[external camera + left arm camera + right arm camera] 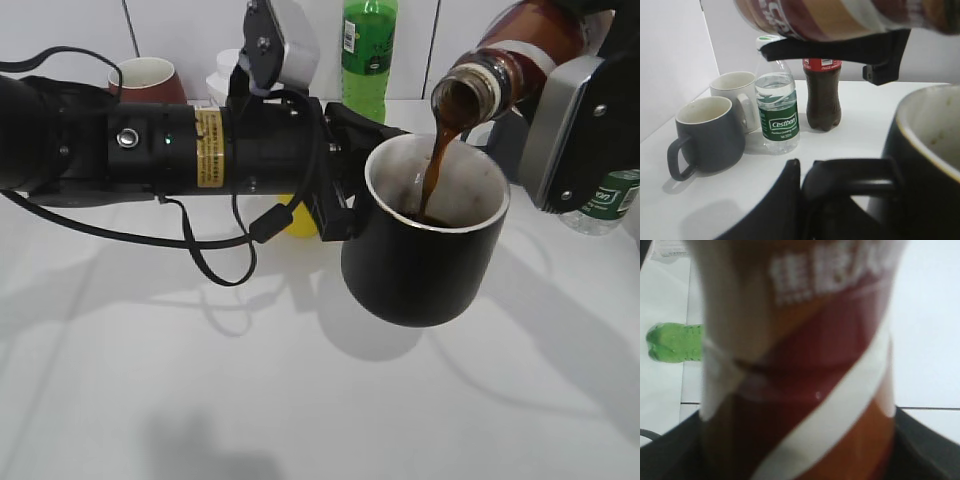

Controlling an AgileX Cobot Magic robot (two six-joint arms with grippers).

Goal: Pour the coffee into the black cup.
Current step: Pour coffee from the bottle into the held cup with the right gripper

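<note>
My left gripper (335,190) is shut on the handle of the black cup (420,270) and holds it above the white table; the handle shows between the jaws in the left wrist view (850,182). My right gripper (570,120) is shut on the coffee bottle (510,60), tilted mouth down over the cup. A dark brown stream of coffee (436,165) runs from the bottle's mouth into the cup. The bottle's brown and white label fills the right wrist view (805,365) and crosses the top of the left wrist view (840,17).
A tall green bottle (369,55), a maroon mug (148,80) and a yellow cup (297,220) stand behind my left arm. A dark grey mug (705,135), a white mug (737,97), a Cestbon water bottle (777,107) and a cola bottle (822,95) stand at the right.
</note>
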